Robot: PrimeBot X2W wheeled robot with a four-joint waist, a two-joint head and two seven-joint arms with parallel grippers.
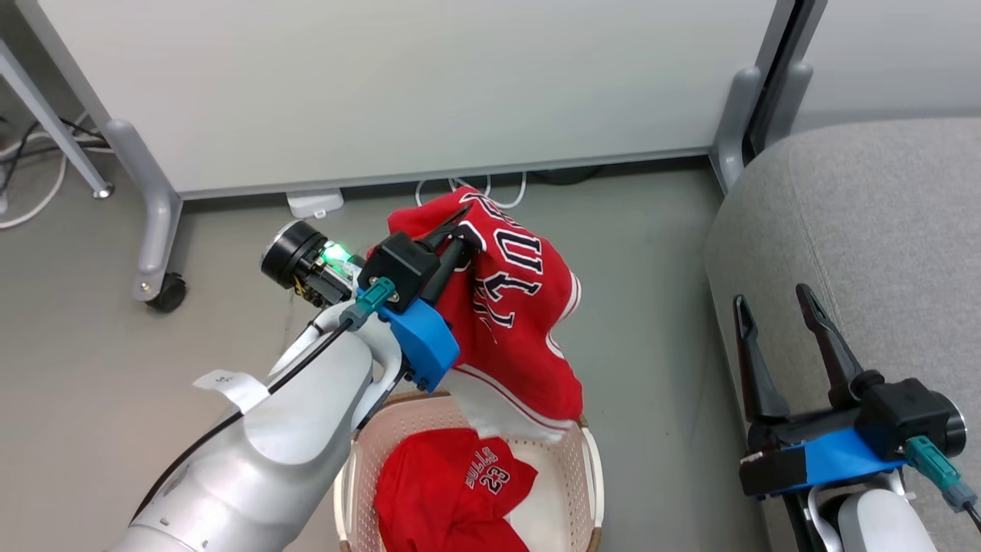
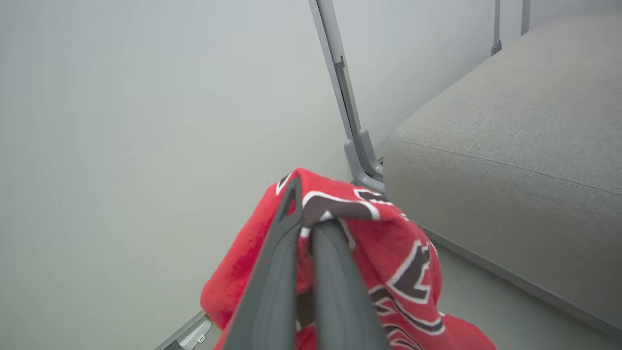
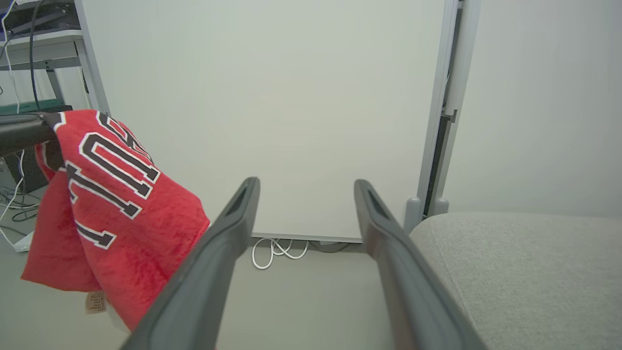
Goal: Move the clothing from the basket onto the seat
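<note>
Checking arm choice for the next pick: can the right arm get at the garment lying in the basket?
Probably yes: the right end effector is open and empty, nothing stands between it and the basket, and the hanging garment in the left end effector leaves the "23" garment uncovered.

We noted glossy silver-white forearms (image 1: pixel 283 437), bright blue brackets (image 1: pixel 421 337) at both wrists, and black housings (image 1: pixel 402 264). The left gripper (image 1: pixel 462 224) and right gripper (image 1: pixel 771 296) had long dark tapered fingers (image 1: pixel 755 360); teal connectors (image 1: pixel 374 297) fed black cables (image 1: pixel 306 360), and a green light (image 1: pixel 334 251) glowed
</note>
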